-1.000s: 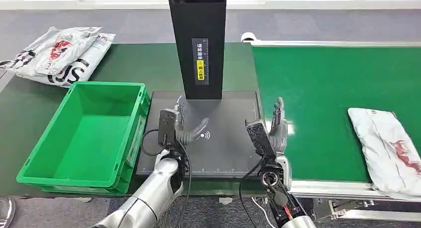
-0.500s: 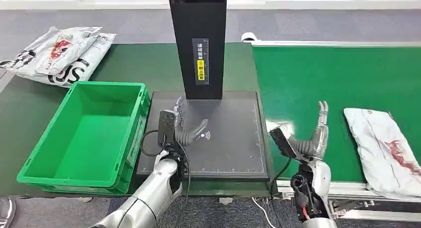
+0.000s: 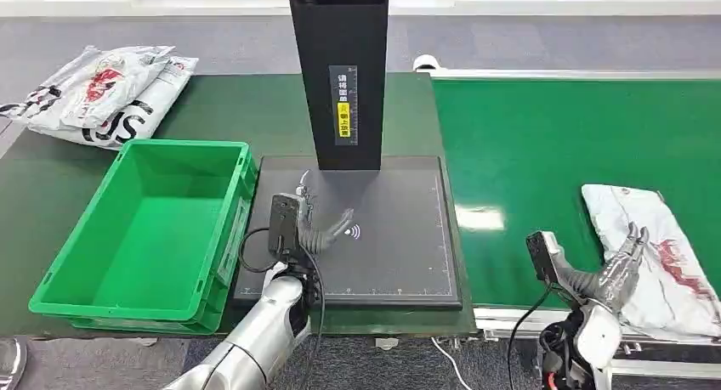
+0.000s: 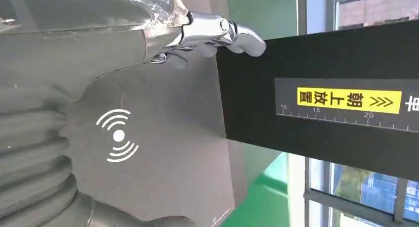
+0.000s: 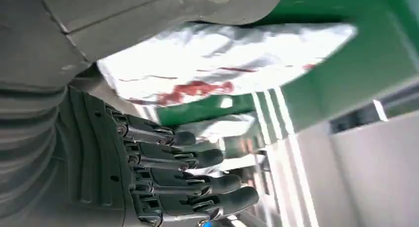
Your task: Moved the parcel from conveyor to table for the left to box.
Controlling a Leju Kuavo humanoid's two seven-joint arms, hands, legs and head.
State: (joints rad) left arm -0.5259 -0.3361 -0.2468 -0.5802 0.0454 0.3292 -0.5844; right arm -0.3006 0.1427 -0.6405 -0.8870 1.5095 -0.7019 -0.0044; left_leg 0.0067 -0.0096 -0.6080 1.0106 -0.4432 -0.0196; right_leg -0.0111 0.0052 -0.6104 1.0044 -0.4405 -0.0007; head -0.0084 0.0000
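Observation:
A white parcel with red print (image 3: 655, 254) lies on the green conveyor belt (image 3: 544, 152) at its near right end. My right hand (image 3: 619, 267) is at the parcel's near left edge, fingers apart, holding nothing; the right wrist view shows the parcel (image 5: 222, 64) just beyond the dark fingers (image 5: 192, 177). My left hand (image 3: 316, 224) hovers over the dark scanning plate (image 3: 391, 237), fingers spread and empty. A green crate (image 3: 149, 233) stands empty to the left of the plate.
A black scanner column (image 3: 340, 67) rises from the back of the plate. Several white parcels (image 3: 98, 93) are piled on the dark green table (image 3: 229, 110) at the far left. The conveyor's metal frame (image 3: 527, 318) runs along its near edge.
My right hand has swung from the plate's right edge out to the right and down, reaching the parcel's edge. The parcel has drifted slightly left on the belt. My left hand stayed put.

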